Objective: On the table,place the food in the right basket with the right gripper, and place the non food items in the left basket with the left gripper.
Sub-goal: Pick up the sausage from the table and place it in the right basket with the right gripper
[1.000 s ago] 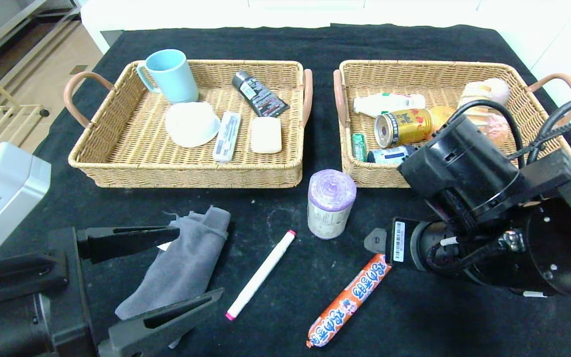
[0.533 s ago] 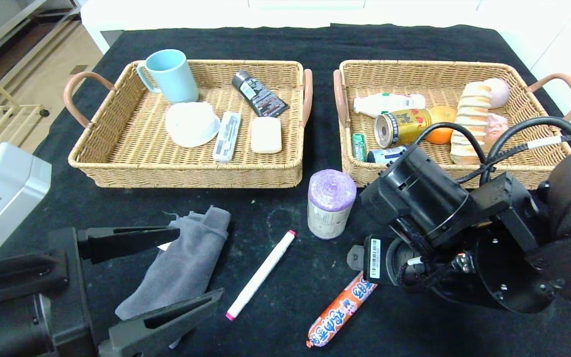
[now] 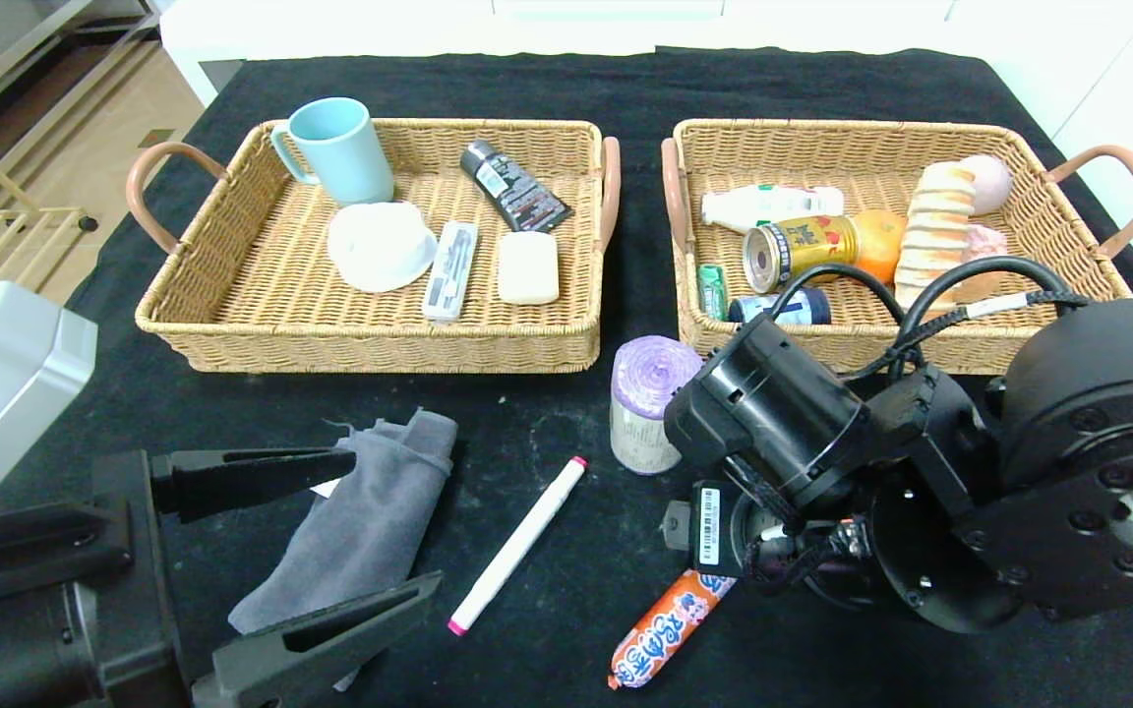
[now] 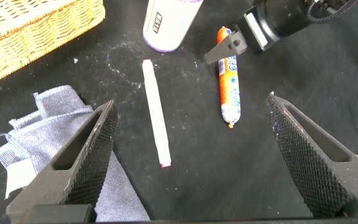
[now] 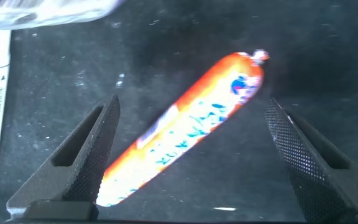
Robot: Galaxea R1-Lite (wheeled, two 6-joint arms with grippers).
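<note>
Directly beneath my wide-open, empty right gripper (image 5: 188, 162), the orange sausage (image 5: 185, 134) lies diagonally; I should straddle its middle squarely.

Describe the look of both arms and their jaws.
Left gripper: dark, wedge-shaped jaws with dimpled inner faces, on a black arm carrying a silver-grey box with small print. Right gripper: matching dark textured jaws, thick black cylindrical arm, looping black cables, a white barcode sticker.

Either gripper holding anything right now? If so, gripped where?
Nothing is held. The right gripper is open above the orange sausage, fingers either side without touching. The left gripper is open above the grey cloth, not closed on it.
</note>
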